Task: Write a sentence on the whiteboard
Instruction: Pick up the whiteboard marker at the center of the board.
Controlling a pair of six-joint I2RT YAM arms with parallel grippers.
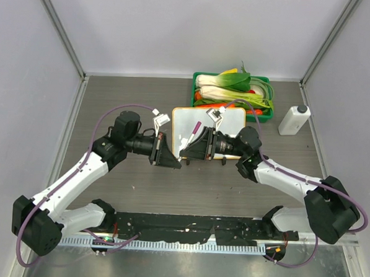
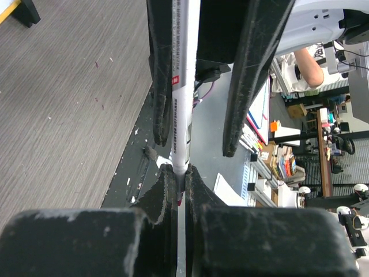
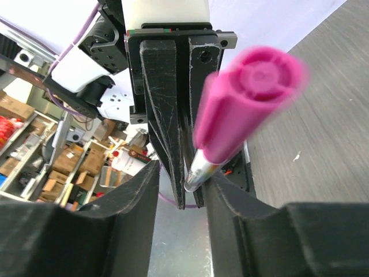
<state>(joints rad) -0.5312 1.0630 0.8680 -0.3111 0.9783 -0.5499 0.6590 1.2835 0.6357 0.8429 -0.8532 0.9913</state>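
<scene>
One flat white whiteboard (image 1: 184, 121), thin orange rim, rounded corners.

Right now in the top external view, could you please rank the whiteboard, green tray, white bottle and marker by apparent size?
1. Whiteboard and green tray: look alike, board partly hidden, unranked.
2. White bottle.
3. Marker.

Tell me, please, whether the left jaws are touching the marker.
Touching. The left wrist view shows the left gripper with its jaws shut on the marker, no gap on either side.
</scene>
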